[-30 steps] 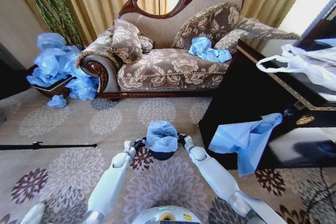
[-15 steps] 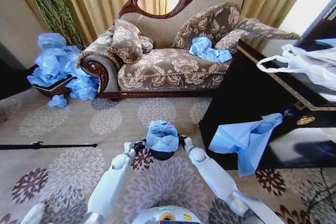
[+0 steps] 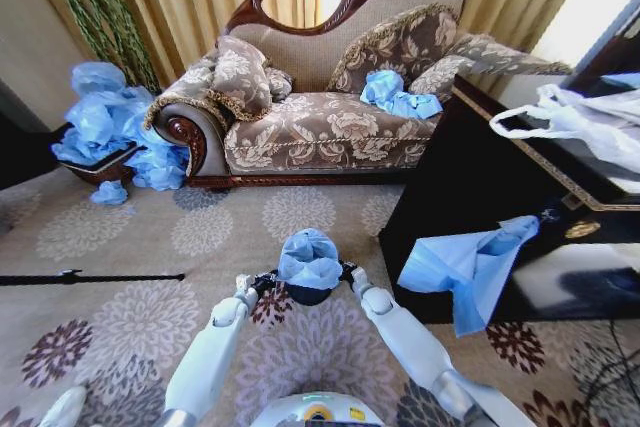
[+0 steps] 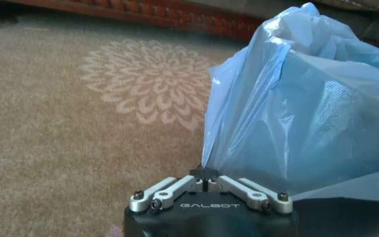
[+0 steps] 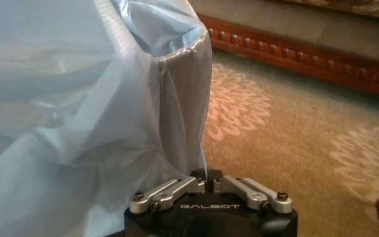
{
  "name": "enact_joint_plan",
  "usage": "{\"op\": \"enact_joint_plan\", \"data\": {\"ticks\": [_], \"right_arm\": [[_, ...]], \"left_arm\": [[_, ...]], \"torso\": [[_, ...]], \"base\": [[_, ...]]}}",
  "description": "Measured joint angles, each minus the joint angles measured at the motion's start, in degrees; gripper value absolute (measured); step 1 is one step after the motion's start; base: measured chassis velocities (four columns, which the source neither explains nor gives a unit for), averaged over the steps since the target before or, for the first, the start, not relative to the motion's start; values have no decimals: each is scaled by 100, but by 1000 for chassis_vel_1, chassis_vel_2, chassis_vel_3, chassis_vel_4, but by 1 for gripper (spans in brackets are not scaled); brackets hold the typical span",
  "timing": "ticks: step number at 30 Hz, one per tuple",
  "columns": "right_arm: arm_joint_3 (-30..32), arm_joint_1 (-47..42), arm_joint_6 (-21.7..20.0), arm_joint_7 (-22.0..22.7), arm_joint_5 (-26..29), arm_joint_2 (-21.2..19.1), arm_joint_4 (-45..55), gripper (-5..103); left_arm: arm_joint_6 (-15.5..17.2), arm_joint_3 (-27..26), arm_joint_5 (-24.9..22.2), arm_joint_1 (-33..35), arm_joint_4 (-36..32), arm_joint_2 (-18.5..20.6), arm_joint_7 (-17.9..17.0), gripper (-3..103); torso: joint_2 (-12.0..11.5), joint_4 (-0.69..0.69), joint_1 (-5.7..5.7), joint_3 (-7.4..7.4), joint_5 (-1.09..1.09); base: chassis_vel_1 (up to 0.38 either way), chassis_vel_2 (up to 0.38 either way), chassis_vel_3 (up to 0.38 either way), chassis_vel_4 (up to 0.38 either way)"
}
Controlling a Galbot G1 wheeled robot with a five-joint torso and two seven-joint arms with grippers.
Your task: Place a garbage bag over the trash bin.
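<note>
Low in the centre of the head view, the left claw [image 3: 262, 280] and the right claw [image 3: 347, 269] flank the garbage bag [image 3: 308, 258], each pinched tight on an edge of its thin blue plastic (both wrist views show the fingers closed together on the film). The bag bunches over the top of the trash bin [image 3: 307, 296], whose black side shows just beneath it, on the flowered carpet [image 3: 120, 319] below the sofa [image 3: 330, 97].

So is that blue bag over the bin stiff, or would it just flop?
Probably floppy: the garbage bag bunches in soft folds above the trash bin. Likely very light and thin, since light shows through it. The left gripper and right gripper pinch its edges, jaws shut.
</note>
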Motion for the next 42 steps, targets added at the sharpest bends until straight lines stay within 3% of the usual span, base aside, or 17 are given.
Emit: {"op": "enact_joint_plan", "data": {"ticks": [8, 10, 11, 13, 14, 15, 19, 21, 22, 23, 28, 31, 34, 42], "right_arm": [[75, -215, 80, 228, -51, -131, 368, 21], [164, -344, 152, 299, -113, -204, 516, 31], [242, -427, 239, 323, -225, -261, 557, 37], [303, -485, 312, 328, -323, -308, 587, 37], [332, -516, 341, 328, -364, -335, 608, 48], [332, -516, 341, 328, -364, -335, 608, 48], [430, -833, 319, 380, -172, -525, 1073, 70], [432, -873, 307, 385, -151, -540, 1133, 70], [466, -944, 358, 375, -208, -557, 1161, 75], [488, -970, 391, 357, -246, -564, 1161, 80], [644, -1120, 778, -66, -358, -615, 1111, 99], [774, -1131, 1048, -368, -500, -609, 976, 100], [874, -1241, 1181, -798, -473, -693, 1083, 100], [1020, -1662, 1281, -950, -417, -814, 1495, 100]], "left_arm": [[-201, -94, 136, 166, -283, 55, -96, -1], [-350, -176, 136, 270, -422, 74, -43, 10], [-454, -221, 156, 339, -480, 90, -14, 20], [-541, -250, 196, 393, -507, 104, 12, 20], [-579, -261, 205, 413, -515, 109, 31, 26], [-579, -261, 205, 413, -515, 109, 31, 26], [-712, -355, 218, 542, -534, 142, 118, 47], [-719, -364, 218, 556, -534, 144, 118, 47], [-729, -373, 218, 581, -534, 146, 118, 58], [-734, -379, 218, 597, -536, 147, 118, 58], [-764, -418, 185, 753, -666, 161, 114, 81], [-776, -430, 154, 817, -714, 180, 115, 86], [-782, -470, 57, 937, -824, 216, 118, 98], [-824, -560, -161, 1284, -1112, 305, 123, 100]], "torso": [[0, 0, -1, 0, 0], [0, 1, -1, -1, 1], [0, 1, -1, -1, 1], [0, 0, -1, -1, 0], [0, 0, -1, -1, 0], [0, 0, -1, -1, 0], [0, 0, -1, -2, 0], [0, 1, -1, -2, 0], [0, 1, -1, -1, 1], [0, 0, -1, -1, 1], [0, 1, -1, -1, 1], [0, 1, -1, 0, 0], [0, 0, -1, -1, 0], [0, 0, -1, -1, 0]], "base": [[0, 0, 0, 0], [0, 0, 0, 0], [0, 0, 0, 0], [0, 0, 0, 0], [0, 0, 0, 0], [0, 0, 0, 0], [0, 0, 0, 0], [0, 0, 0, 0], [0, 0, 0, 0], [0, 0, 0, 0], [0, 0, 0, 0], [0, 0, 0, 0], [0, 0, 0, 0], [0, 0, 0, 0]]}}
